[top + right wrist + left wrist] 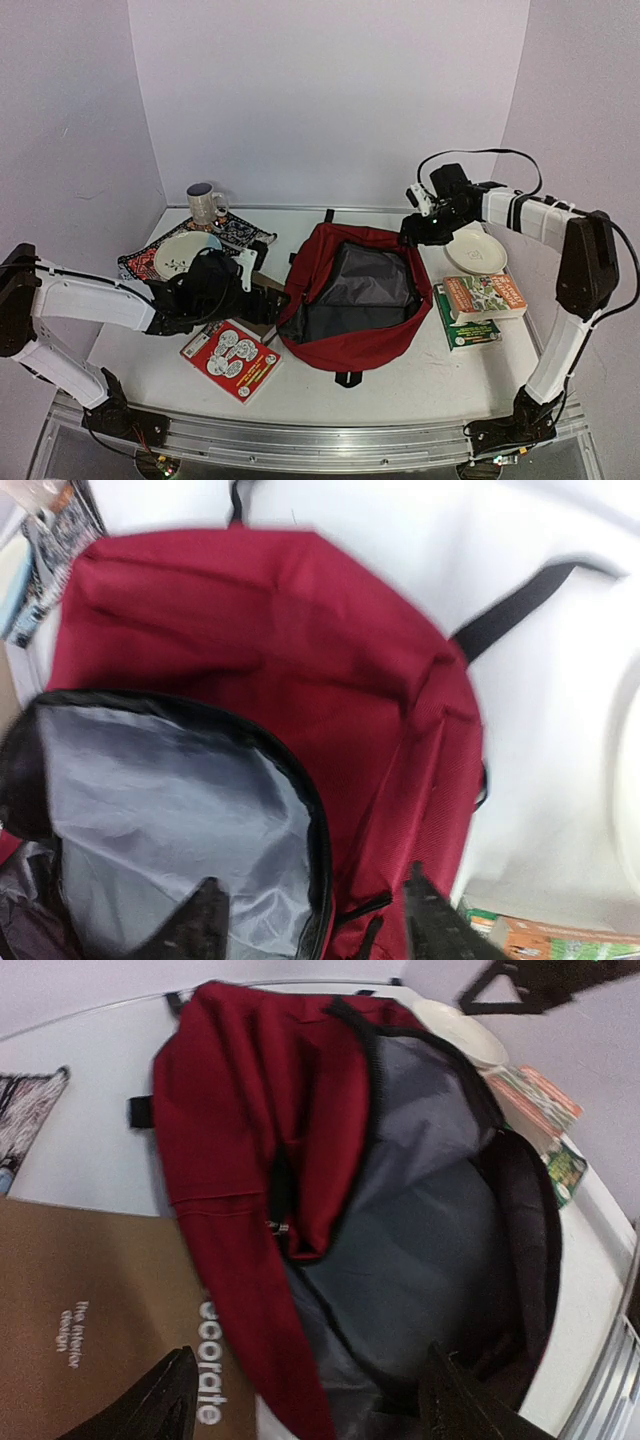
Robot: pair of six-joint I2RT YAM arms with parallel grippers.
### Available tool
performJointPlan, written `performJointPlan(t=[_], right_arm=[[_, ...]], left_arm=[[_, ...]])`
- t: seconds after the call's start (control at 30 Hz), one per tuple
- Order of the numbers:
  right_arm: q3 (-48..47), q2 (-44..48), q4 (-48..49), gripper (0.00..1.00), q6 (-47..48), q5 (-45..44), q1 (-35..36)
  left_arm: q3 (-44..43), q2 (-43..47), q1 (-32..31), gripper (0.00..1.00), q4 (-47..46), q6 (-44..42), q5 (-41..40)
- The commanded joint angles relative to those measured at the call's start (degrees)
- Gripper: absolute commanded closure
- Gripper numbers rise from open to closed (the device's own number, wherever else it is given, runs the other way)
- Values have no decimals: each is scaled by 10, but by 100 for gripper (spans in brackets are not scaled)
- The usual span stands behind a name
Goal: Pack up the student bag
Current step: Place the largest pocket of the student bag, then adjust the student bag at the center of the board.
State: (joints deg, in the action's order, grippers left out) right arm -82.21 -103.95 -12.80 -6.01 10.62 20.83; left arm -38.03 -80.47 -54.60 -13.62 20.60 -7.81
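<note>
- The student bag [355, 300] lies flat at mid-table with its mouth gaping and the grey lining on show. I see nothing inside yet.
- My left gripper [310, 1360] sits at the bag's 9 o'clock rim with its fingers spread wide and nothing between them. A brown book [90, 1310] lies just beside it.
- My right gripper [312, 880] hangs over the bag's 1 o'clock corner, fingers parted and holding nothing. That wrist view is smeared, so I can't say whether a tip brushes the fabric.
- My read is that the bag is open and ready, and loading has not begun.
- The candidates are the stacked books [480, 298] at the bag's 3 o'clock for the right arm, and the red booklet [232, 360] at 8 o'clock for the left.
- The next move calls for working a finger under a flat book's edge. The book then has to be lifted clear and slid through the mouth without folding the soft rim shut.
</note>
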Motion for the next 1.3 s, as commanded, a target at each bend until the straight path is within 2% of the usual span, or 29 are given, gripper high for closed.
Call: performJointPlan(t=[0.0,0.17,0.3,0.47,0.6,0.8,1.03,1.13,1.27], right_arm=[[25,64,18,33,-10,-31,56],[54,91,74,23,-17,-31,157],[48,65,104,18,-30,-21,249],[0,4,107,16,-33,17,357],[-32,-44,107,18,-51,78,402],[-54,-120,104,20,-78,142,420],[-50,-172,81,22,-109,55,395],[-23,-136,76,23,-117,19,378],[4,-59,92,18,-100,5,376]], left_arm=[[-59,1,55,21,117,91,-28],[-72,-10,132,20,180,121,-18],[-72,-16,205,19,192,126,16],[-71,-15,281,18,201,115,32],[-68,-26,319,18,201,109,47],[-84,-63,323,18,200,90,65],[-83,-91,320,19,200,84,133],[-75,-75,313,19,200,82,136],[-73,-52,300,19,200,79,132]])
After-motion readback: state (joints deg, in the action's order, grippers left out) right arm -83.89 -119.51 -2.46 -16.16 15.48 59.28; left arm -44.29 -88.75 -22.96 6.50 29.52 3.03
